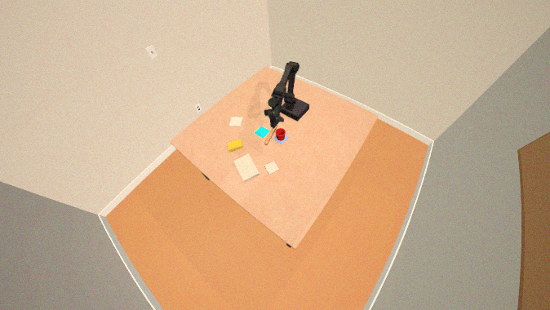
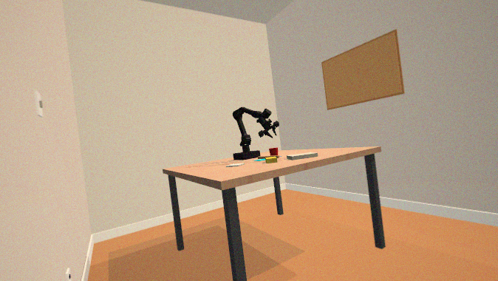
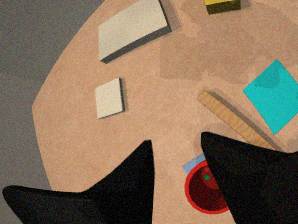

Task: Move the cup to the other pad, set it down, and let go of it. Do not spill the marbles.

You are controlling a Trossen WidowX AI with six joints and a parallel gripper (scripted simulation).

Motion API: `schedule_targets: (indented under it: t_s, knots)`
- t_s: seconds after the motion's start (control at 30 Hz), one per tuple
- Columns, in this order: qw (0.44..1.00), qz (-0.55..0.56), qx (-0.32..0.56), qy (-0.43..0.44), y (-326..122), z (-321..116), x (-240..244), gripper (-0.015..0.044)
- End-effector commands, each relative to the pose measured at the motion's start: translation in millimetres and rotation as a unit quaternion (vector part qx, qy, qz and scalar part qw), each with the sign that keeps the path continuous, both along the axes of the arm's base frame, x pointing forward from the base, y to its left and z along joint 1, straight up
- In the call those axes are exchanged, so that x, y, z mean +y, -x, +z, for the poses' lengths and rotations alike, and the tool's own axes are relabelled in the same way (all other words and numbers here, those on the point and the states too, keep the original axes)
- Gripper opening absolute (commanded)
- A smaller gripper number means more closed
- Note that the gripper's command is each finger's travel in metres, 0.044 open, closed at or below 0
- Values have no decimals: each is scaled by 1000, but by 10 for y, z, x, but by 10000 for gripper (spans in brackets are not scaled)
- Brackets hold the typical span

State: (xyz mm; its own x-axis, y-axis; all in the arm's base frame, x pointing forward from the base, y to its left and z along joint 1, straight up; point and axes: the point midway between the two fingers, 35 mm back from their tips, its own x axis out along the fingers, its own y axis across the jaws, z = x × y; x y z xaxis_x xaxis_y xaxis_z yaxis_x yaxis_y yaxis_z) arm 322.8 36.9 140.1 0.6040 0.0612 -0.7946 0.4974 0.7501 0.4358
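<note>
The red cup (image 1: 280,134) (image 2: 273,151) (image 3: 199,196) stands upright on the blue pad (image 1: 281,142) (image 3: 192,164). A green marble (image 3: 207,177) shows inside it in the wrist view; a finger hides part of the cup, and other marbles cannot be made out. The cyan pad (image 1: 262,131) (image 2: 259,160) (image 3: 276,105) lies bare beside it, with a wooden stick (image 1: 270,136) (image 3: 235,119) between the two. My gripper (image 1: 275,125) (image 2: 274,136) (image 3: 176,142) is partly open and empty. It points down, above the table and the cup, touching nothing.
A yellow block (image 1: 235,145) (image 2: 271,160) (image 3: 223,7) and a thick pale slab (image 1: 246,167) (image 2: 302,156) (image 3: 132,30) lie beyond the pads. A small pale tile (image 1: 272,167) (image 3: 109,98) lies near the slab; another pale tile (image 1: 236,121) (image 2: 235,165) lies past the cyan pad.
</note>
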Motion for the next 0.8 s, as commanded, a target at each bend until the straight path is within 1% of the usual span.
schedule_targets:
  t_s: [0.0, 0.07, 0.43, 0.77]
  knots:
    - [937, -198, 282, -49, 573, -584, 152, 148]
    - [923, -225, 311, -45, 653, -619, 160, 148]
    - [923, -225, 311, -45, 675, -628, 181, 148]
    - [923, -225, 311, -45, 661, -773, 186, 148]
